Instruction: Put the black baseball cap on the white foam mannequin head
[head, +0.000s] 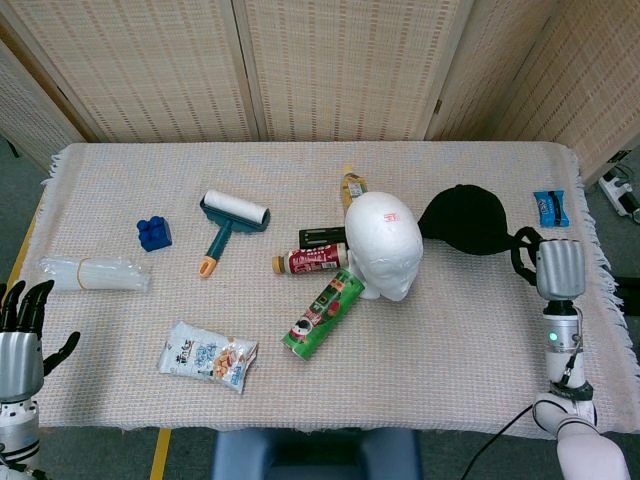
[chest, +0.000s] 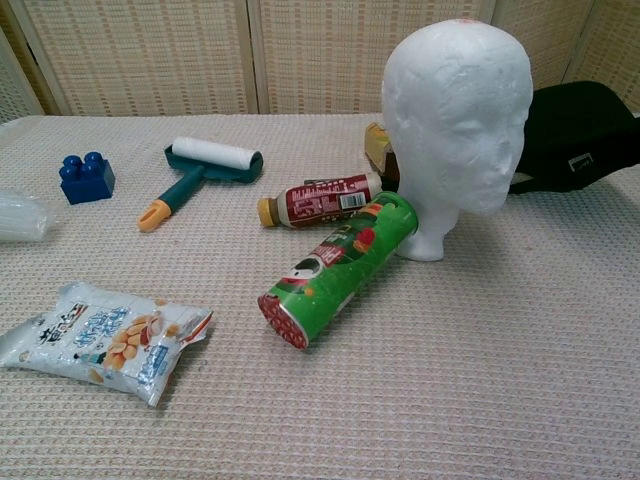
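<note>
- Head view looks down on a tabletop (head: 480, 330) covered with a pale woven cloth, with wicker screens behind it.
- White foam mannequin head (head: 384, 243) stands upright near the middle, bare on top.
- Black baseball cap (head: 465, 220) sits just to the right of the mannequin head, tilted and lifted at its right side. It is not on the head.
- Right hand (head: 559, 268) is at the cap's right edge, and its fingers grasp the cap's brim. In the chest view only the cap (chest: 585, 135) shows at the far right, behind the mannequin head (chest: 458, 115).
- Left hand (head: 20, 335) shows at the lower left edge, above the cloth's edge, its fingers spread and holding nothing.
- Green snack can (head: 323, 313) lies on its side, its top end touching the mannequin's base.
- Red bottle (head: 310, 261) lies flat just left of the mannequin.
- Lint roller (head: 232, 220), blue block (head: 153, 233) and a clear plastic bag (head: 92, 273) lie further left.
- Snack packet (head: 208, 355) lies near the front edge.
- Small blue packet (head: 551, 208) lies by the right edge.
</note>
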